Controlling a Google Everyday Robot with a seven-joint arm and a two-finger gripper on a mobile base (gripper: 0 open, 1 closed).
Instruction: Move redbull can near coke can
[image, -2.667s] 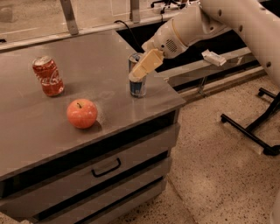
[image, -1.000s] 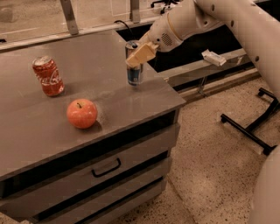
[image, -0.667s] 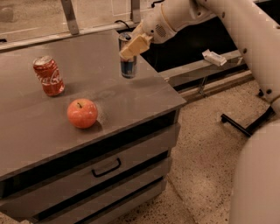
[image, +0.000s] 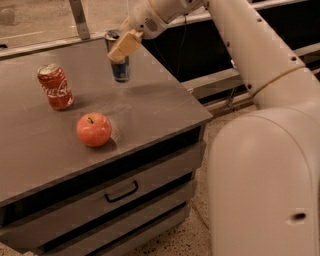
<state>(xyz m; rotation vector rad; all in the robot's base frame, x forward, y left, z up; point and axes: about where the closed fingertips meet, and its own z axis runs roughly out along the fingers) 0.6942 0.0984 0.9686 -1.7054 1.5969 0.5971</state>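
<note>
The redbull can (image: 120, 68) is a slim silver can with a blue lower band. It is held upright, lifted off the grey table (image: 150, 112), near its back edge. My gripper (image: 121, 46) is shut on the can's upper half, one tan finger across its front. The coke can (image: 55, 86) is red with white script and dented. It stands on the table to the left of the redbull can, well apart from it.
A red-orange apple (image: 93, 129) lies on the table in front of the two cans. The table has drawers below with a dark handle (image: 121, 192). My white arm fills the right side. A metal post (image: 79, 19) rises behind the table.
My gripper has carried the redbull can up off the table and to the left, away from the right edge and closer to the coke can. The coke can and apple have not moved.
</note>
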